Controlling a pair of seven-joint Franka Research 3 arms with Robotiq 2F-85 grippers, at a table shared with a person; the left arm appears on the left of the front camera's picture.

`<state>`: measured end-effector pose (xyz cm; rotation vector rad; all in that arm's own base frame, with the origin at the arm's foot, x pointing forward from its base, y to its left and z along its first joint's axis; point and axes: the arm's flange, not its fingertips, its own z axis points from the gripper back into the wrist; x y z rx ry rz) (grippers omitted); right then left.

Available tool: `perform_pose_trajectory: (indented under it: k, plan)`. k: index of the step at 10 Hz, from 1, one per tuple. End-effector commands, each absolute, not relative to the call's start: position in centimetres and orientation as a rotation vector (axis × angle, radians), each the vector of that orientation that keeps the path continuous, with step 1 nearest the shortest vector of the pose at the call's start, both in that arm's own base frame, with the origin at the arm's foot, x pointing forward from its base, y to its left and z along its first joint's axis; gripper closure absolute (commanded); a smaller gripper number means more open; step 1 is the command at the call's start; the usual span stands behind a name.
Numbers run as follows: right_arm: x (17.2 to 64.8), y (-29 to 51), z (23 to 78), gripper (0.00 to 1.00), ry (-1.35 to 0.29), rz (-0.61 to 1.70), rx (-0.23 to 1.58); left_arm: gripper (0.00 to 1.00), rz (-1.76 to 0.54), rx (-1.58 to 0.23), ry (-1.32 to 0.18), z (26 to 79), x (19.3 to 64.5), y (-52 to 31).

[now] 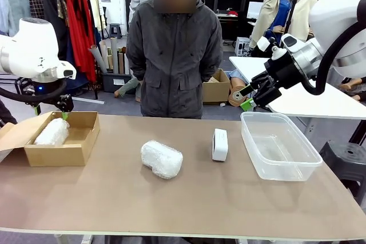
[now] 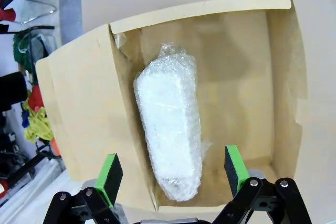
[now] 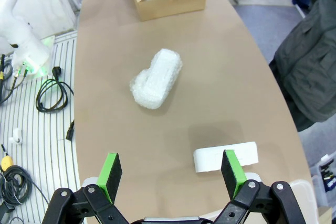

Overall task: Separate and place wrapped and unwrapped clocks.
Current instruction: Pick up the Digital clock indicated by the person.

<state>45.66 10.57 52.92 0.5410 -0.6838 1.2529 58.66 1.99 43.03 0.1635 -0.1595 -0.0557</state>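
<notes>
A tan table [image 1: 114, 210] holds an open cardboard box [image 1: 57, 155] at the robot's left and a clear plastic tub [image 1: 252, 144] at its right. One bubble-wrapped clock [image 2: 168, 129] lies lengthwise inside the box, against one wall. The left gripper [image 2: 172, 170] hovers directly above it, green pads spread wide and holding nothing. A second bubble-wrapped clock [image 1: 162, 159] sits on the bare table near the middle. The bare white clock [image 1: 219, 144] stands on edge just beside the tub, outside it. The right gripper [image 3: 170, 170] hangs above the tub's far side, jaws released and empty, looking down over the bare clock.

The sorting appears partly done, with one wrapped clock boxed and two items left. The next move likely calls for lowering the right gripper squarely over the bare clock's thick casing, or sending the left arm across for the loose wrapped clock.
</notes>
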Motion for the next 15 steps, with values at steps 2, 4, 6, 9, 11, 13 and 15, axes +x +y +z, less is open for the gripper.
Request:
perform_pose_trajectory:
  k: [2, 4, 6, 9, 11, 13, 15]
  plan:
    - [45.7, 10.6, 53.1, 0.0, -0.688, 1.261, 0.546, 0.0, -0.126, 0.099, -0.14, 43.7, 57.9, 1.2]
    - [45.7, 10.6, 53.1, 0.0, -0.688, 1.261, 0.546, 0.0, -0.272, 0.041, -0.119, 45.9, 56.7, 0.5]
    - [45.7, 10.6, 53.1, 0.0, -0.688, 1.261, 0.546, 0.0, -0.435, -0.084, -0.153, 48.7, 55.7, -0.3]
    - [45.7, 10.6, 53.1, 0.0, -0.688, 1.261, 0.546, 0.0, -0.713, -0.268, -0.285, 52.3, 54.7, -3.0]
    - [45.7, 10.6, 53.1, 0.0, -0.688, 1.261, 0.546, 0.0, -0.967, -0.384, -0.403, 54.5, 53.7, -3.8]
    - [45.7, 10.6, 53.1, 0.0, -0.688, 1.261, 0.546, 0.0, -1.119, -0.463, -0.541, 56.1, 54.1, -4.0]
    - [45.7, 10.6, 53.1, 0.0, -0.688, 1.261, 0.546, 0.0, -1.212, -0.519, -0.643, 57.3, 54.5, -3.8]
